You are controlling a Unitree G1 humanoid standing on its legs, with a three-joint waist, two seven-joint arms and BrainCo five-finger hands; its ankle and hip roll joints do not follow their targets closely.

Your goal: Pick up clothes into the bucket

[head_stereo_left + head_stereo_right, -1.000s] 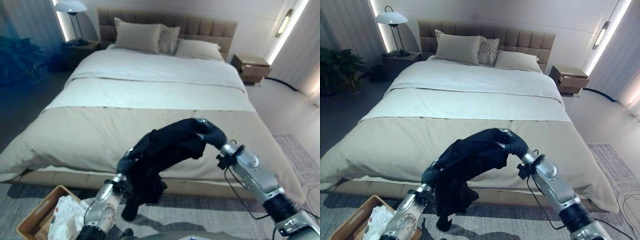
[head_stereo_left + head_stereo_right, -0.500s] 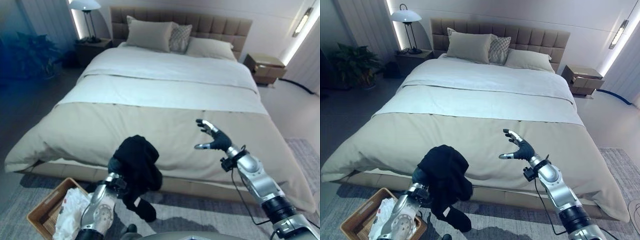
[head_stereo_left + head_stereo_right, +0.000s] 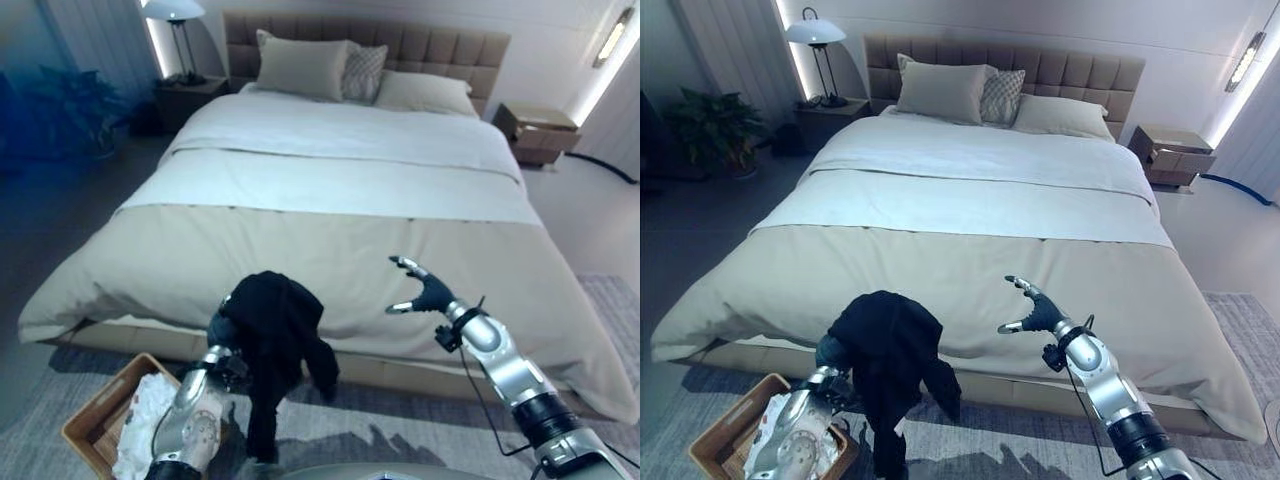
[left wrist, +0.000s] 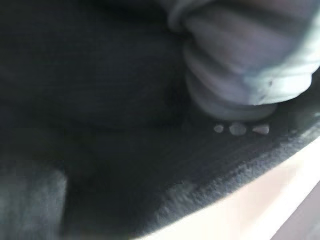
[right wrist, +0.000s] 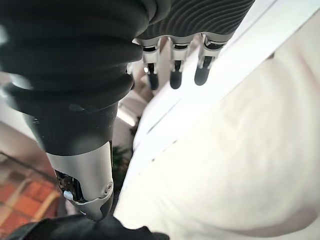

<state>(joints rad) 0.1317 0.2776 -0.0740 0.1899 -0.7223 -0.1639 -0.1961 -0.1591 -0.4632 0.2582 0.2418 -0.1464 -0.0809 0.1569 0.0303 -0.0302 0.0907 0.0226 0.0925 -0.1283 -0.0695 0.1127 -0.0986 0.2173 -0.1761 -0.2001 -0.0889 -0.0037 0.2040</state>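
The black garment (image 3: 275, 335) hangs draped over the left robot hand (image 3: 222, 330), covering its fingers, so I cannot tell its grip. Below this hand stands the wicker basket (image 3: 88, 432) with white cloth (image 3: 140, 420). The right robot hand (image 3: 424, 293) is spread open above the bed (image 3: 330, 210), empty. No writing is readable.

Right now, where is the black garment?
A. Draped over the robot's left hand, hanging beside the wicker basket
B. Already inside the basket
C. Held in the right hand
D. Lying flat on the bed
A: the black garment hangs over the left hand, next to the wicker basket, while the right hand is open and empty above the bed.
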